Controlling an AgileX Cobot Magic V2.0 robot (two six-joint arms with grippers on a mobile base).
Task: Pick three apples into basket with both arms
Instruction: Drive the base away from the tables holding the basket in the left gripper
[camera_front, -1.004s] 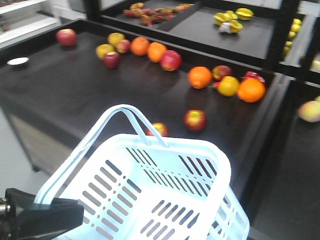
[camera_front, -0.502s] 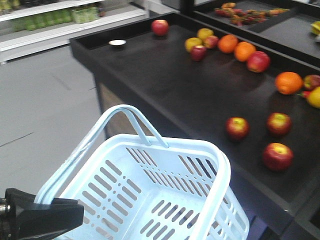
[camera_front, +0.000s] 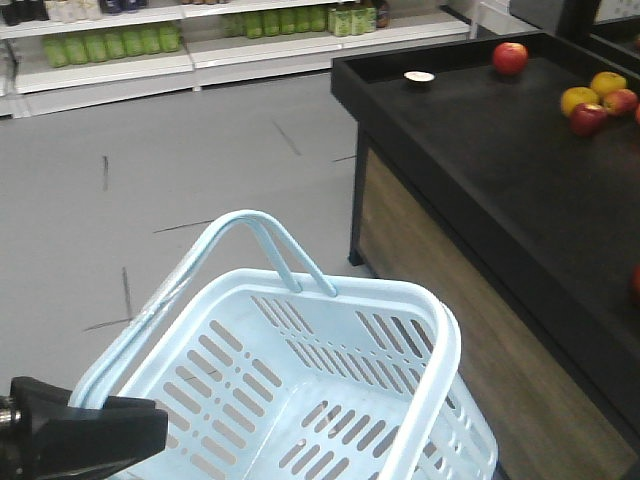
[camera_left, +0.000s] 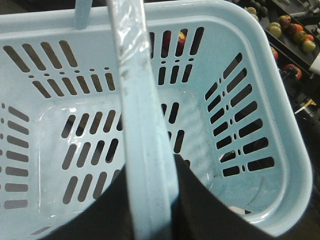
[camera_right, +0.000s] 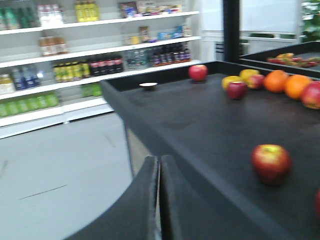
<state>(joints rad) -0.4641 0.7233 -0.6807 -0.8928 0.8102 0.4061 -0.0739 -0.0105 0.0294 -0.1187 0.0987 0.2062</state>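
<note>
The left claw (camera_left: 151, 185) is clamped on one hoop handle (camera_left: 134, 85) of the pale blue basket (camera_front: 447, 345), which hangs beneath it. The basket holds nothing, and its slotted floor and walls are bare. The right claw (camera_right: 159, 195) has its fingers pressed almost together with only a slit between them, and it grips nothing. Ahead and to the right of the right claw, on the black counter (camera_right: 200, 130), lies a red apple (camera_right: 271, 162) with a yellow-green top, apart from the claw. Farther beyond the claw sit a lone red apple (camera_right: 198, 72), a small white dish (camera_right: 148, 85), mixed apples (camera_right: 240, 84) and oranges (camera_right: 276, 81).
</note>
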